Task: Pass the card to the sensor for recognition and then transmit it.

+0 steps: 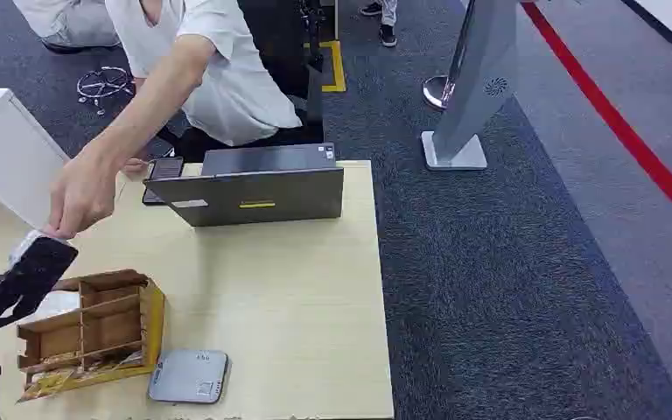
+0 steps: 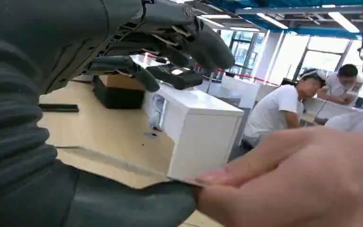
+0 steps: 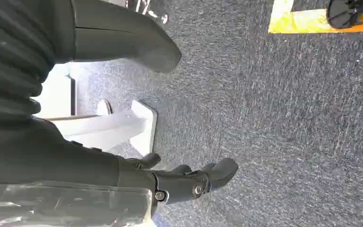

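A person's hand [image 1: 80, 196] reaches across the table to my left hand [image 1: 24, 278], which is raised at the table's left edge. In the left wrist view the thin card [image 2: 123, 165] shows edge-on, lying along my thumb [image 2: 123, 203], and the person's fingers [image 2: 283, 184] pinch its outer end. My other fingers [image 2: 170, 42] are spread well above the card, apart from it. The grey square sensor [image 1: 189, 376] lies flat near the table's front edge. My right hand [image 3: 189, 177] hangs over the carpet, fingers loosely apart, holding nothing.
A compartmented cardboard box [image 1: 96, 328] stands between my left hand and the sensor. A laptop [image 1: 262, 188] and a phone [image 1: 164, 175] sit at the table's far side, a white box [image 1: 4, 149] at far left. A kiosk stand [image 1: 468, 96] rises beyond the table.
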`<state>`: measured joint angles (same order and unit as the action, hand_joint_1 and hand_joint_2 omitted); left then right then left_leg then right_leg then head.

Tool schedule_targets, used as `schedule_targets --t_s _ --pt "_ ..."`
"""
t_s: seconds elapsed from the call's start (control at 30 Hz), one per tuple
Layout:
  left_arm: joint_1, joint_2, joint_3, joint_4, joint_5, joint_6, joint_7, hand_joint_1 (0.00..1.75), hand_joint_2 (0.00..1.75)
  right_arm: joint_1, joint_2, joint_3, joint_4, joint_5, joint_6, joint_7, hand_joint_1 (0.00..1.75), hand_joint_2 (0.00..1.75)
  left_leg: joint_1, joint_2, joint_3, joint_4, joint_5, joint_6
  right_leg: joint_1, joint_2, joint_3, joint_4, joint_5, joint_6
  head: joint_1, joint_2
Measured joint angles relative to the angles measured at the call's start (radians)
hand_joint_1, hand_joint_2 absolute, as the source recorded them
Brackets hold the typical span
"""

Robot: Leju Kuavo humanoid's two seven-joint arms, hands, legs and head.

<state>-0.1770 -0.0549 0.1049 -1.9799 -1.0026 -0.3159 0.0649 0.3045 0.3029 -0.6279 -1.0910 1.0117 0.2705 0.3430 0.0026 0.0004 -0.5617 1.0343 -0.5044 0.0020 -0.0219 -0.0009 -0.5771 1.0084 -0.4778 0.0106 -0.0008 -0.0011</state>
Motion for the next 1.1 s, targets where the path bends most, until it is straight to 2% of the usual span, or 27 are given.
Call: schedule_targets --t_s 0.43,0.6,0.73,0.9,1.1 --pt "-0.125 0.078 -0.121 0.032 -0.336 -0.244 0.200 1.75 1.75 0.017 0.002 0.034 -0.039 0.029 0.035 0.022 0.00 1.75 0.000 0.001 0.000 0.000 0.000 0.000 0.000 0.002 -0.001 0.000 0.000 0.000 0.000 0.000" --pt "-0.152 0.100 -0.160 0.038 -0.469 -0.327 0.277 1.75 1.75 0.044 0.002 0.077 -0.080 0.022 0.055 0.050 0.00 1.75 0.000 0.001 0.000 0.000 0.000 0.000 0.000 0.002 -0.001 0.000 0.000 0.000 0.000 0.000" --pt "-0.152 0.112 -0.198 0.039 -0.527 -0.315 0.296 1.75 1.75 0.069 0.002 0.117 -0.114 -0.018 0.061 0.081 0.00 1.75 0.000 0.001 -0.001 0.000 0.000 0.000 0.000 0.002 -0.001 0.001 0.000 0.000 0.000 0.000" --pt "-0.128 0.113 -0.251 0.031 -0.531 -0.261 0.291 1.75 1.75 0.093 0.002 0.150 -0.143 -0.042 0.065 0.097 0.00 1.75 0.000 0.000 -0.001 0.000 0.000 0.000 0.000 0.001 -0.001 0.000 0.000 0.000 0.000 0.000" --pt "-0.120 0.113 -0.282 0.030 -0.532 -0.253 0.290 1.75 1.75 0.105 0.002 0.168 -0.161 -0.042 0.066 0.104 0.00 1.75 0.000 0.000 -0.001 0.000 0.000 0.000 0.000 0.002 -0.001 0.000 0.000 0.000 0.000 0.000"
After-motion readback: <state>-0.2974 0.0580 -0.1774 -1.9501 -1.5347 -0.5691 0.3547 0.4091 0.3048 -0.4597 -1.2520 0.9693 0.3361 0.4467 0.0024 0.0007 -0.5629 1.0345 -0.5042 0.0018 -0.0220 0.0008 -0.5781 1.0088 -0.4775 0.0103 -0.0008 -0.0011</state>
